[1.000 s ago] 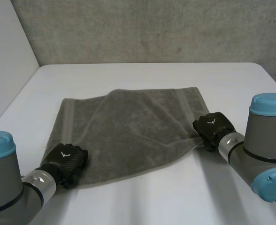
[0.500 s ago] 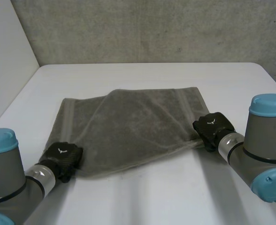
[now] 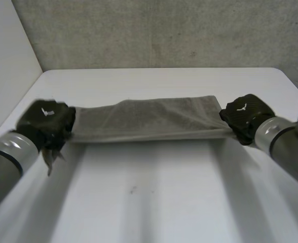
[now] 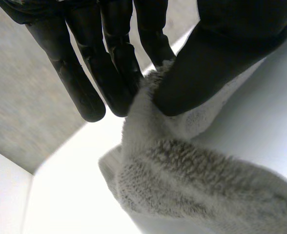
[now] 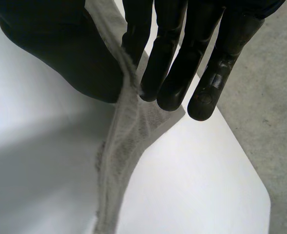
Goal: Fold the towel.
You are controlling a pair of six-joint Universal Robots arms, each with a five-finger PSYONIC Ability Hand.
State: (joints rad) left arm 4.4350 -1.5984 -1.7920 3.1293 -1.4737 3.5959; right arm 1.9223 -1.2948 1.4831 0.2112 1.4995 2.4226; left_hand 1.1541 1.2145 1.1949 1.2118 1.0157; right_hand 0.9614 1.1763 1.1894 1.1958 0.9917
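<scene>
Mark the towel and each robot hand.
towel (image 3: 144,119), head view, middle of the cloth.
left robot hand (image 3: 43,119), head view, back of hand.
right robot hand (image 3: 245,114), head view, back of hand.

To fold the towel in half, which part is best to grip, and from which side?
Grip the two corners of one long edge, coming in from each short end. The towel is wide and limp; pinched there by the left robot hand and the right robot hand, it stretches between them without bunching.
</scene>
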